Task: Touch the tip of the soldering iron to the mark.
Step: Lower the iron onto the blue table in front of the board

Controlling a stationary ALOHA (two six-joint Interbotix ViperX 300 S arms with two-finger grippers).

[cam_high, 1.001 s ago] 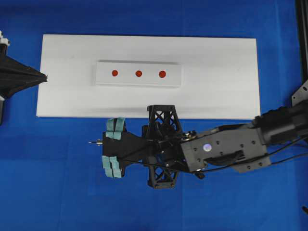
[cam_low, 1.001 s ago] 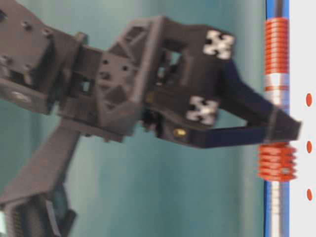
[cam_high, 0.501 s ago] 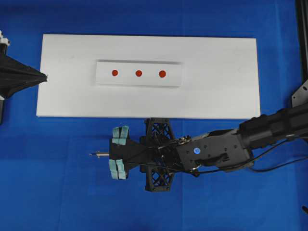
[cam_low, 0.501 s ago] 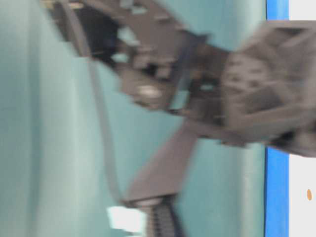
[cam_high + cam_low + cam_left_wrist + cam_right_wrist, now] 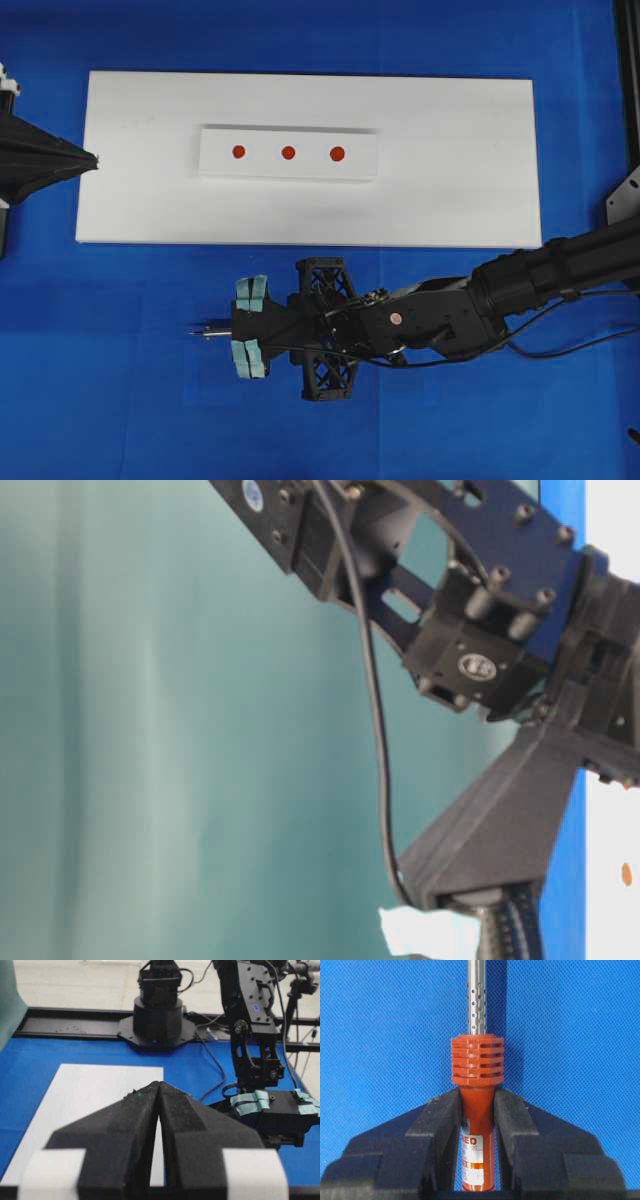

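Soldering iron [image 5: 477, 1110] clamped in the right gripper [image 5: 243, 325], over blue cloth below the white board [image 5: 450, 200], being set down. Next, let go of it on the cloth. Left gripper [image 5: 159, 1095] sits clenched, empty.

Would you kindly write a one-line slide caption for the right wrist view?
Right gripper clamps the soldering iron by its red-orange handle, silver shaft pointing away over the blue table cover.

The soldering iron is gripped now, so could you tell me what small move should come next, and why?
Probably open the right gripper: the soldering iron is clamped, but already lowered to the blue cloth.
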